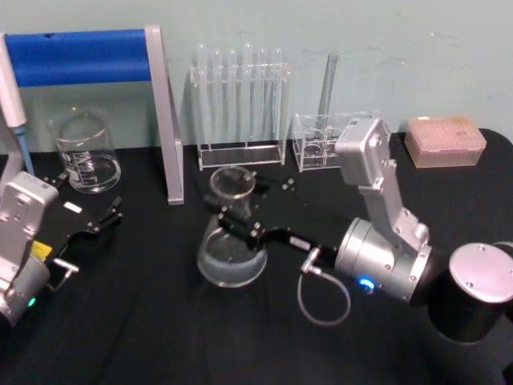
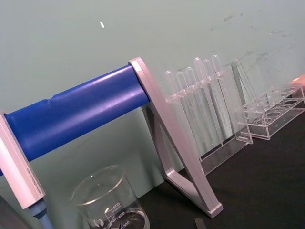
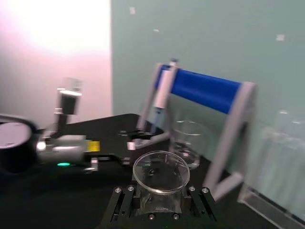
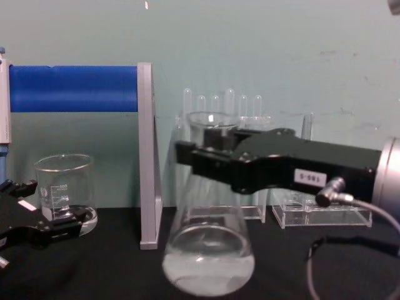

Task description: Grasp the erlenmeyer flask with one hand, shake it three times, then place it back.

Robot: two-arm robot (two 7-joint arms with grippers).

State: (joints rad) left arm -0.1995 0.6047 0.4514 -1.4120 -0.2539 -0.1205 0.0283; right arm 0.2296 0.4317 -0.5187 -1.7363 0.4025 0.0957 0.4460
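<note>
Mid-table, one erlenmeyer flask (image 1: 228, 258), right gripper (image 1: 236, 215) fingers clamped on its neck; left gripper (image 1: 86, 200) fingers apart.

Beaker (image 1: 84, 152) beneath blue-bar stand (image 1: 80, 56) (tube rack (image 1: 239, 112) just to R).

My right gripper (image 1: 239, 220) reaches toward centre from bent silver arm, fingers clamped on neck of erlenmeyer flask (image 1: 231, 258). My left gripper (image 1: 86, 196) parked far left, fingers spread apart.
</note>
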